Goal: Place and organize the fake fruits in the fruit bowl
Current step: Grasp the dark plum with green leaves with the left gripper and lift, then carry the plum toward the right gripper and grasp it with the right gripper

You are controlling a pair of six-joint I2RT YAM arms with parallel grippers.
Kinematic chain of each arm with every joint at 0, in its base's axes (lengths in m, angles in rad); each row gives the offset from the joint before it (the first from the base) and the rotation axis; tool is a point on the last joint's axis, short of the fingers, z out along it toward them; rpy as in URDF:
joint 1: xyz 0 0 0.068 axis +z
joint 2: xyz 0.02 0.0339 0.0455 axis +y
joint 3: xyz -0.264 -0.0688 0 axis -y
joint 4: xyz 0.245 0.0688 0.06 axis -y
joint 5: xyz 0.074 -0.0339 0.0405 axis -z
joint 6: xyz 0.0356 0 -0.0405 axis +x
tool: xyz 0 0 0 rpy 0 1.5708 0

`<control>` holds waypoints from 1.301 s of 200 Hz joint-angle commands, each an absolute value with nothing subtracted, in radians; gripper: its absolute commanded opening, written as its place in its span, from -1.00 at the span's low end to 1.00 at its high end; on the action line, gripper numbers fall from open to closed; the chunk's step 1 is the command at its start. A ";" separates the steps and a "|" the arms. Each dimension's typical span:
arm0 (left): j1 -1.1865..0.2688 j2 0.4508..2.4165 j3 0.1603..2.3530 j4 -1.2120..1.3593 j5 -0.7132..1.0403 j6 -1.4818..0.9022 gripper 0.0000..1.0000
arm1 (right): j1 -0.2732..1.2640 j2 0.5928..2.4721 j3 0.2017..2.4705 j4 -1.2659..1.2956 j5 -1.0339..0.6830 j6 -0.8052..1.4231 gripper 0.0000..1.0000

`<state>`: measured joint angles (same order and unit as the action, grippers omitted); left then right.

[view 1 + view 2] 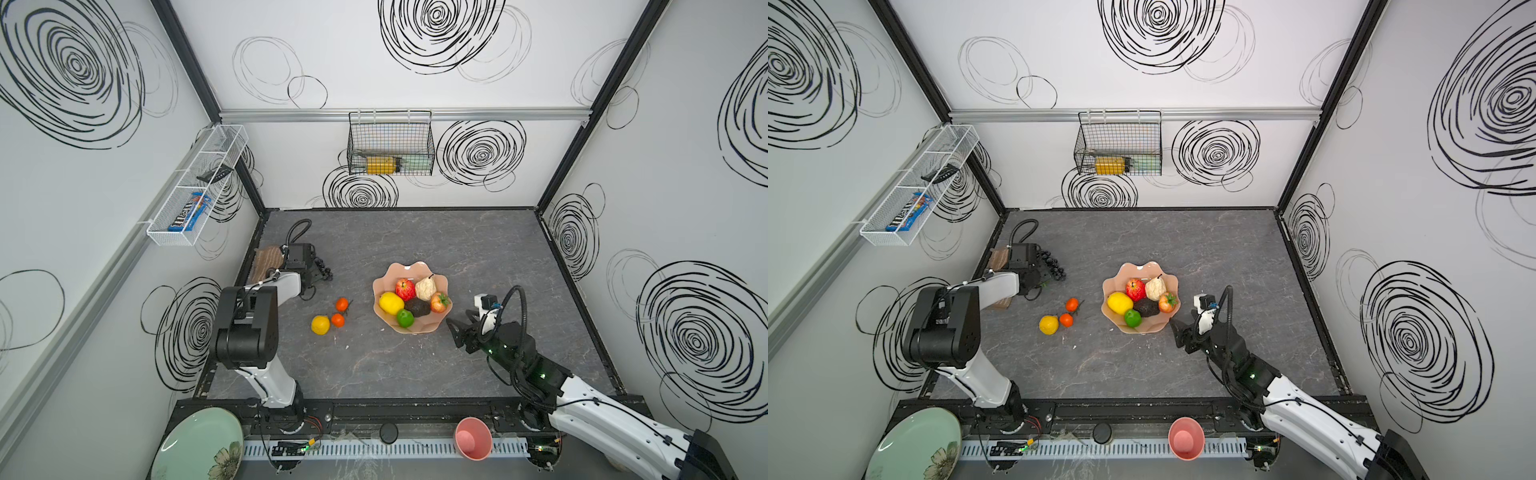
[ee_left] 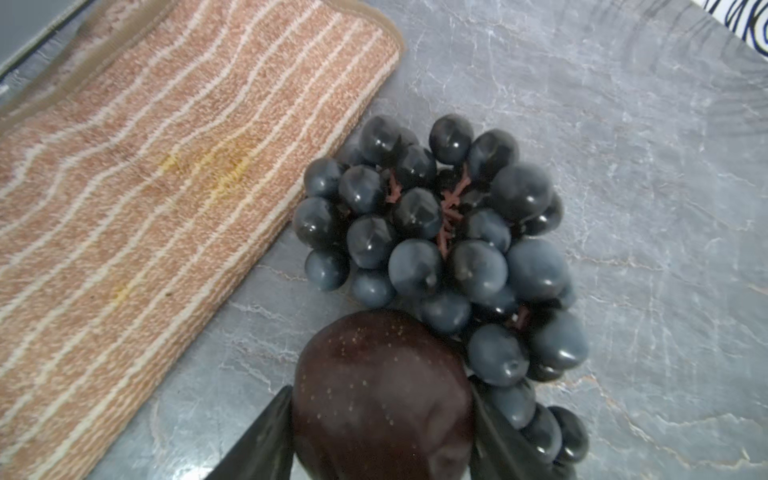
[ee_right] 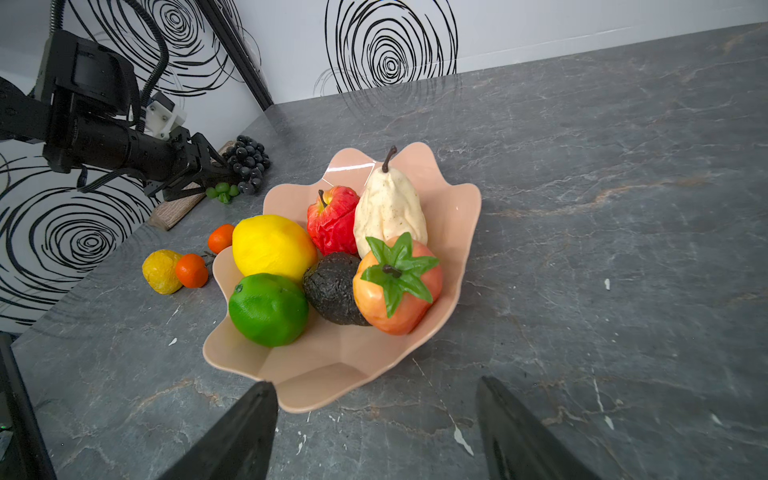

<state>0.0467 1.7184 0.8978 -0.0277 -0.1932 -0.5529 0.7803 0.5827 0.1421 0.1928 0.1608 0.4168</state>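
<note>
Flanking a dark red fruit point(image 2: 374, 353) that seems to rest on the bench point(image 2: 623, 166), the left gripper point(image 2: 380, 386) has its jaws against both sides; whether they truly clamp it I cannot tell. The fruit looks like light, hard plastic with smooth rounded skin, likely to slip, so a hold across its widest middle suits.

One black grape bunch point(image 2: 436, 232) touches it, loose and floppy, beside a striped towel point(image 2: 145, 187).

The right gripper point(image 3: 376, 384) hovers just beside the fruit bowl point(image 3: 461, 216), jaws wide apart and empty.

The bowl holds six:
- one lemon point(image 3: 272, 245)
- one apple point(image 3: 332, 218)
- one pear point(image 3: 388, 208)
- one lime point(image 3: 268, 309)
- one avocado point(image 3: 330, 291)
- one orange-red fruit point(image 3: 397, 286) with a green cap

Loose on the bench:
- one second lemon point(image 3: 160, 272)
- two small oranges point(image 3: 191, 270)
</note>
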 commanded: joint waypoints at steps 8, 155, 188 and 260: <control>0.049 1.651 0.863 0.028 -0.192 -0.586 0.21 | 0.779 0.587 0.142 0.221 0.161 0.407 0.59; -0.160 0.981 0.471 0.241 0.133 -1.044 0.15 | 0.786 0.504 0.238 0.155 0.051 0.503 0.57; -0.388 0.907 0.384 0.360 0.047 -1.224 0.13 | 0.823 0.582 0.306 0.201 0.032 0.597 0.52; -0.661 0.925 0.353 0.521 -0.044 -1.362 0.13 | 1.033 0.843 0.407 0.362 0.112 0.689 0.50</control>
<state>-0.6159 0.9215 0.3710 0.3965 0.0135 -1.2903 0.9928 0.7803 0.3576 0.2653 0.0837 0.6384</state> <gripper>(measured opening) 0.584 0.755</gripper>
